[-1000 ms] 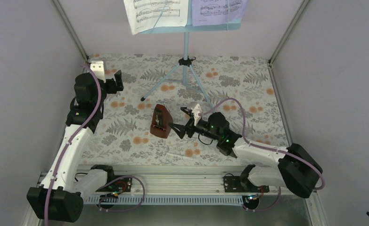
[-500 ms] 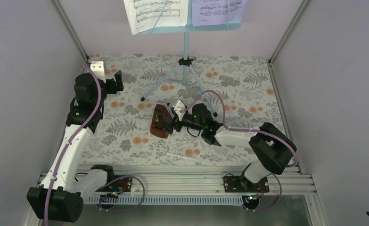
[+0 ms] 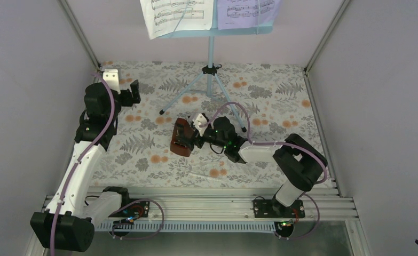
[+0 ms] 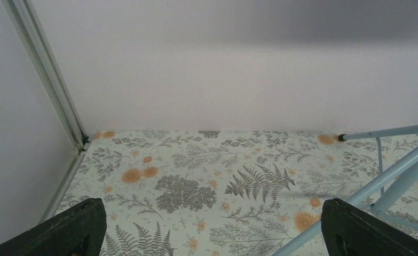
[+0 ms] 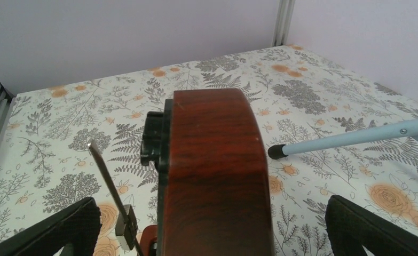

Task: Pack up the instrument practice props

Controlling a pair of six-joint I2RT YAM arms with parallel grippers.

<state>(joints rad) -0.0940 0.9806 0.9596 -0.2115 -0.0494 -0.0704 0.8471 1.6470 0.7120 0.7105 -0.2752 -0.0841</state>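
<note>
Fingers (image 5: 52, 232) of the right end effector (image 5: 209, 213) are spread wide, one on each side of the small reddish-brown wooden pyramid metronome (image 5: 212, 149), not squeezing it yet. The metronome sits in the middle of the flowery desk (image 3: 281, 106). Its thin metal swing rod (image 5: 106, 178) sticks out by one finger; I think closing could bump or bend it, and the smooth wood could slip or tip. A leg tip (image 5: 275, 151) of the light-blue folding tripod music stand (image 3: 210, 53) is near. White and lavender sheet-music pages (image 3: 177, 13) rest up on it. The left end effector (image 4: 212, 229) is wide too, holding nothing, well apart.
</note>
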